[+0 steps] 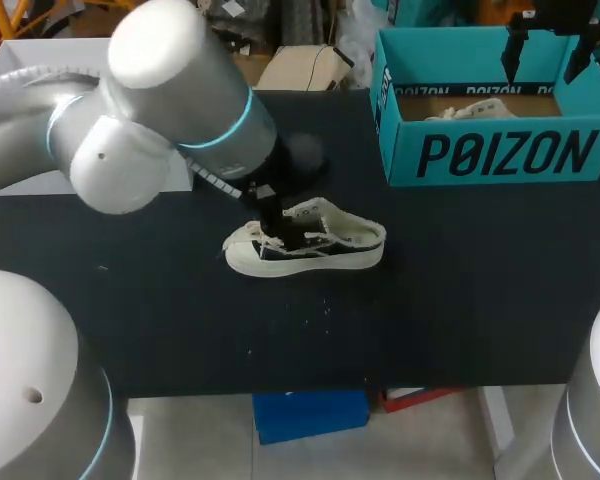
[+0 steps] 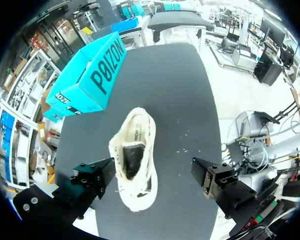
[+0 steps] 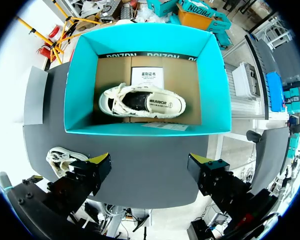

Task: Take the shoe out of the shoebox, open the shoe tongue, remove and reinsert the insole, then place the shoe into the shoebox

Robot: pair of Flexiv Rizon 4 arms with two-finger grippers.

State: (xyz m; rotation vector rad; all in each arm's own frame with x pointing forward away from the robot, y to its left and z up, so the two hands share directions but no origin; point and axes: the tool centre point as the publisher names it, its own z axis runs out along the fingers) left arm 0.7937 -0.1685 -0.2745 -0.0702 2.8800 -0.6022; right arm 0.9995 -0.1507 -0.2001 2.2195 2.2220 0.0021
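**Q:** Head view: where is the task's thing?
**A:** The cream canvas shoe point(image 1: 305, 242) stands on its sole near the middle of the black bench point(image 1: 460, 310), its toe toward the left arm's side. It is well apart from the open teal shoebox point(image 1: 500, 155) at the far right corner. The left arm point(image 1: 160, 110) reaches over the shoe and hides most of its own gripper.

**Q:** What does the left wrist view add?
**A:** It looks straight down into the shoe. The dark inside point(image 2: 131, 159) shows through the open top and loose laces hang at the sides. The left gripper point(image 2: 152, 170) hangs above with its fingers spread wide, one on each side of the shoe, grasping nothing. Whether the nearer finger point(image 2: 92, 177) brushes the shoe's edge cannot be told.

**Q:** And the right wrist view?
**A:** It best shows the box floor. A second cream shoe point(image 3: 141, 101) lies on brown cardboard with a white paper sheet point(image 3: 145, 76) behind it. The right gripper point(image 3: 149, 167) hovers above the near wall of the box, yellow-tipped fingers released and far apart, holding nothing. The first shoe peeps out beside one finger point(image 3: 92, 172).

**Q:** The surface?
**A:** It is a matte black bench top, with a few pale specks point(image 1: 310, 315) in front of the shoe
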